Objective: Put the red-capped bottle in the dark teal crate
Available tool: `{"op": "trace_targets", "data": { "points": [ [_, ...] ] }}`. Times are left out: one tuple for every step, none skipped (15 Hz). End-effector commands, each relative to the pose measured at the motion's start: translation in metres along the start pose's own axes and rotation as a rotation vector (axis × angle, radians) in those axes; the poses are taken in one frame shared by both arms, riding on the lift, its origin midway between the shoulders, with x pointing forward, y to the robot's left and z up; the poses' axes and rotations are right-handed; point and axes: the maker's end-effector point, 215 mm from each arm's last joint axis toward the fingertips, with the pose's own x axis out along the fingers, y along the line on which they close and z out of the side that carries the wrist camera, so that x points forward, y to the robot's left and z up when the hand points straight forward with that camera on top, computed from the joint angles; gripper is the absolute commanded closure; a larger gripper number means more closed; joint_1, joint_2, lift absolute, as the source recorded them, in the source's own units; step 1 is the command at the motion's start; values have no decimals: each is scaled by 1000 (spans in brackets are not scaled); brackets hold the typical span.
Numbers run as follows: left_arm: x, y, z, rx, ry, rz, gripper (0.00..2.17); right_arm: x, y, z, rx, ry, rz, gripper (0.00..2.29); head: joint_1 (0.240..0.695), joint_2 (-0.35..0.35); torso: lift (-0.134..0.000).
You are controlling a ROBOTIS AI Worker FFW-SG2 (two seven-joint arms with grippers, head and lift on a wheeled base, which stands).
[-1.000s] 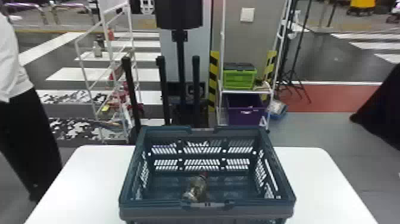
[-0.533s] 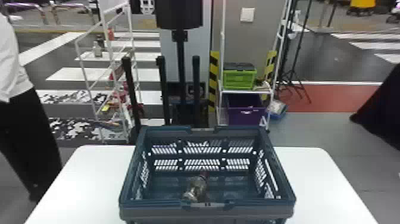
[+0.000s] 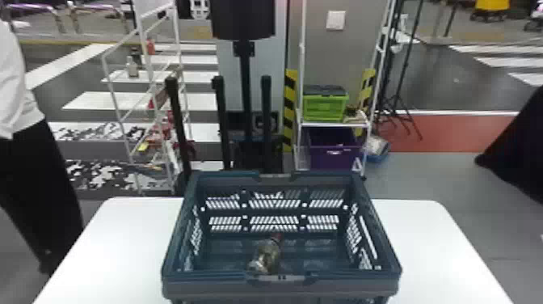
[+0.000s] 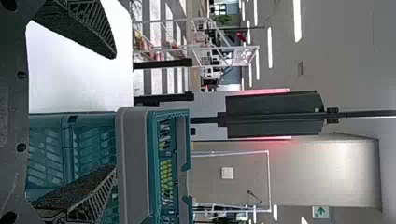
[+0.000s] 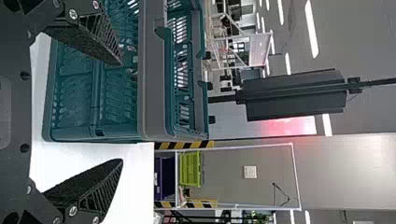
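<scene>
Left pincer (image 4: 115, 112) and right pincer (image 5: 122, 112) wide apart; bottle (image 3: 266, 255) inside crate (image 3: 210, 288)

Bottle lies slanted, red cap (image 3: 277, 237) toward the far side; crate stands on white table (image 3: 121, 250); bottle and crate occupy the same places as in the earlier head views.

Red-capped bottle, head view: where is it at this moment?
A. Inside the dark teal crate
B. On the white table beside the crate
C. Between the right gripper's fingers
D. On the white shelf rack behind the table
A: the red-capped bottle shows within the walls of the dark teal crate, close behind its near wall.
</scene>
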Motion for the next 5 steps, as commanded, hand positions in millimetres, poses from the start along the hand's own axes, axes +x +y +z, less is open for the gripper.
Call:
{"op": "trace_targets", "data": {
  "points": [
    [-1,-2,1,-5,-1,-2,36,1,0,-1,-1,3,2,151,499,0,0],
    [-2,-4,1,-7,1,-4,36,1,0,-2,-2,6,3,151,499,0,0],
    [-3,-6,-1,-11,7,-7,36,1,0,-1,-2,5,4,151,499,0,0],
    [-2,-8,-2,-12,15,-10,36,1,-1,-1,3,4,3,151,499,0,0],
    [-2,-8,-1,-13,15,-10,36,1,-1,-1,4,5,2,151,499,0,0]
  ]
}}
